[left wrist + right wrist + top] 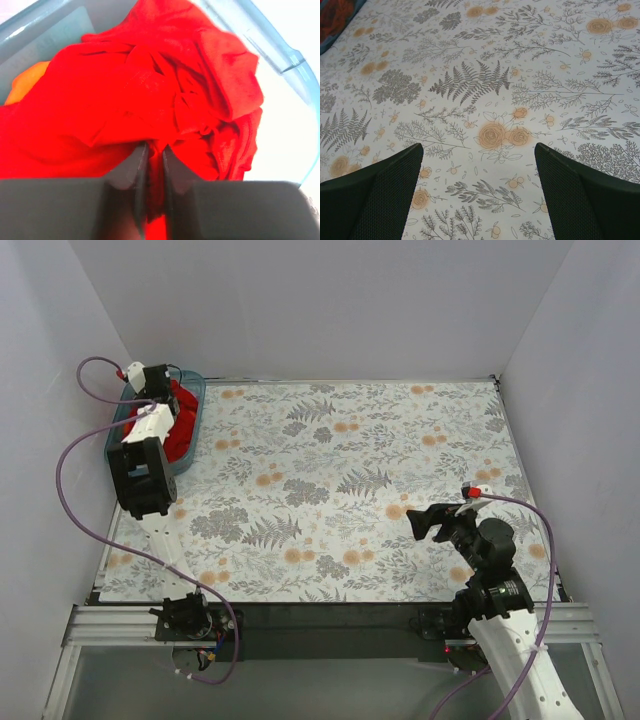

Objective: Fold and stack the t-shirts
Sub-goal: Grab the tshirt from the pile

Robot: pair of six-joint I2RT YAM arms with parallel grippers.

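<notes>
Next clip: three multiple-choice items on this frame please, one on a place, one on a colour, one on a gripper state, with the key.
1. Where is the red t-shirt?
A. hung on the back wall
B. in the teal bin
C. in a cardboard box

2. What colour is the other t-shirt beneath it?
A. blue
B. orange
C. green

3. The right gripper is:
A. open, holding nothing
B. shut on cloth
C. shut on a box

Key: B, red cloth is heaped between the bin's walls; B, orange peeks out beside the red; A, its fingers stand apart over bare pattern.
</notes>
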